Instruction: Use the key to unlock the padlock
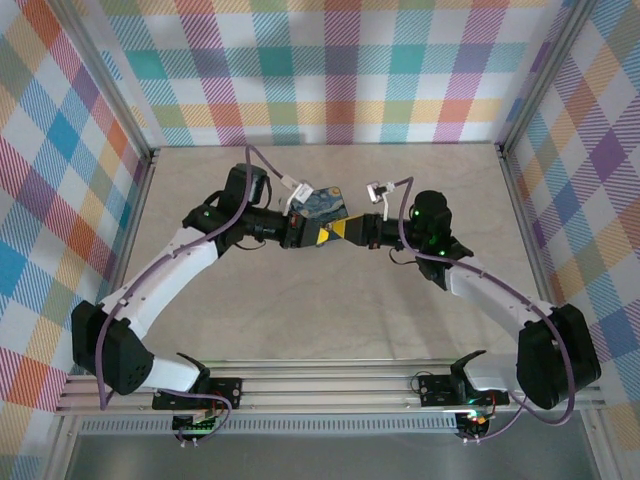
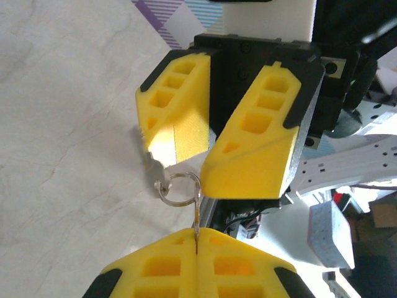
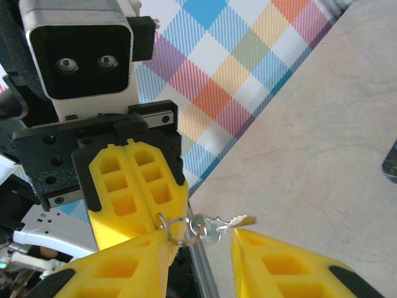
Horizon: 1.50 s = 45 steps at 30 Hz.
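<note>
From above: left tool [image 1: 326, 234] and right tool [image 1: 346, 231] brought nearly tip to tip over the middle of the table [image 1: 320, 330]. Just beyond them on the far side, a printed object [image 1: 325, 205], blue with yellow swirls; impossible to tell whether touching either tool.

From the left wrist, far closer: own yellow fingers [image 2: 161, 267] pressed together, pinching the key ring [image 2: 180, 189] by a thin edge at the seam. Hanging off that ring on the table side, the key [image 2: 155, 176], small and silvery. Opposite, the right tool's two fingers spread well apart.

From the right wrist: own fingers likewise spread, with the key stretched across the gap between them, tip near one finger; cannot tell whether touching. Facing, the left tool's fingers closed tight on the ring.

Both arms bowed, elbows pushed outward, forearms angled in toward the centre, bases bolted to a metal rail [image 1: 330, 385] at the near edge.

Pale beige table with faint stone veining. Pastel checked cloth walls [image 1: 330, 70] on three sides, framed in aluminium.
</note>
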Motion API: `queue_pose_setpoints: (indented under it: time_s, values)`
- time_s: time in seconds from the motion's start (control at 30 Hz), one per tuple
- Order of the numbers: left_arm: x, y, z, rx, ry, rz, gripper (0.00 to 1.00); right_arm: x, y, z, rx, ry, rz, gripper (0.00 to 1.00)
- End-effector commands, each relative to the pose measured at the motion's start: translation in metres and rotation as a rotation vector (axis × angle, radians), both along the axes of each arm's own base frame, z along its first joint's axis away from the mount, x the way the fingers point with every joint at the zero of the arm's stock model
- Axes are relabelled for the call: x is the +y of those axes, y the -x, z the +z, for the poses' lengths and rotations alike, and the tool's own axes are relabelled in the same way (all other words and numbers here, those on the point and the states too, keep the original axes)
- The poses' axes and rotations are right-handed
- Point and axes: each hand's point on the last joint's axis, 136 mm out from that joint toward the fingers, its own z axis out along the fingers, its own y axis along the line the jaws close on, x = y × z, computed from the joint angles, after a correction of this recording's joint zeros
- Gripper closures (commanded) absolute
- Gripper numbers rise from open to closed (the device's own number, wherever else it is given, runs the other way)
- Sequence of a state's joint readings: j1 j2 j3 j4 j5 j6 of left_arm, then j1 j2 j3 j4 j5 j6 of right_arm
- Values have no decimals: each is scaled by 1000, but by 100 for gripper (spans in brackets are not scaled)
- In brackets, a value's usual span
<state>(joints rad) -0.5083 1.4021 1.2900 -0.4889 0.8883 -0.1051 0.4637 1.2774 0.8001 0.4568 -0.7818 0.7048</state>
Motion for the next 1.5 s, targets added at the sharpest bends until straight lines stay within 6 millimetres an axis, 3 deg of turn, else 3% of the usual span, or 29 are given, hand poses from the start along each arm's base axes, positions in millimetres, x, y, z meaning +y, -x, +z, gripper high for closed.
queue_pose_setpoints:
  time_s: [0.0,0.17,0.37,0.53,0.83,1.13,1.33,1.47]
  values:
    - [4,9,-5,12,-66,-46,100,-15,-2,3,-45,21,-54,68]
    - [3,6,2,0,-73,-53,100,-28,1,-3,-103,53,-93,66]
    - [2,6,8,6,-77,-62,100,-29,6,-18,-343,146,-134,47]
    - [1,10,14,11,-65,-79,100,-15,14,-20,-589,224,-109,41]
    - [0,12,19,17,-49,-83,100,20,18,-12,-735,213,-12,41]
    - [-3,13,21,24,-35,-92,100,33,13,-3,-794,195,-18,49]
    - [-3,14,21,20,-33,-94,100,36,10,-5,-811,201,-17,74]
    - [-3,15,21,24,-30,-98,100,38,10,-5,-813,198,-13,83]
